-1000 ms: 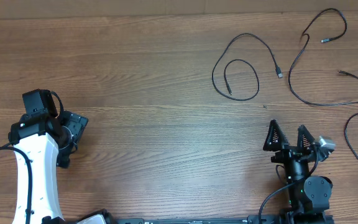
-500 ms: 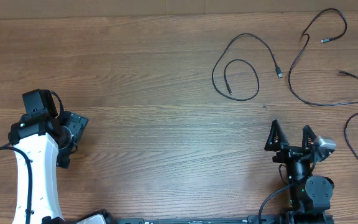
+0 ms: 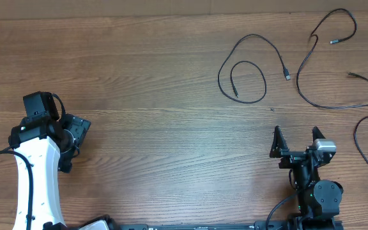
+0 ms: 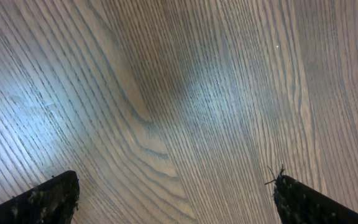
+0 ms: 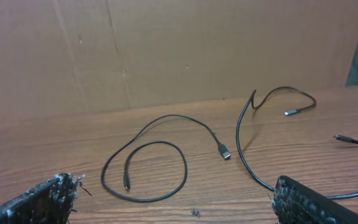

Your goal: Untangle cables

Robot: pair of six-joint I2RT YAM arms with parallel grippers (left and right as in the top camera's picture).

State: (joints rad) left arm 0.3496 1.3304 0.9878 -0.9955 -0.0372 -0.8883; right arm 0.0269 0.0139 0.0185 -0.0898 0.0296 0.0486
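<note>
Near edge, left side of worktop: left gripper on white arm, jaws spread wide in wrist view, only bare wood grain between fingertips. Near edge, right side: right gripper, jaws likewise parted wide, gripping nothing, pointed toward far side. Farther out, ahead and slightly left of right gripper, well apart from it: first cable, thin and black, curled in a loose spiral flat on the wood, silvery plug at its right end. Just right of that, not touching it: second cable, longer, swept in a wide curve across far-right area. Rises in a small hump near far edge in right wrist view, one plug end beside hump, other end toward right edge. At right edge, nearer than second cable: third cable, a curved arc, partly cut off by frame. Apart from one another, all three. Beyond far edge: brown cardboard wall.
</note>
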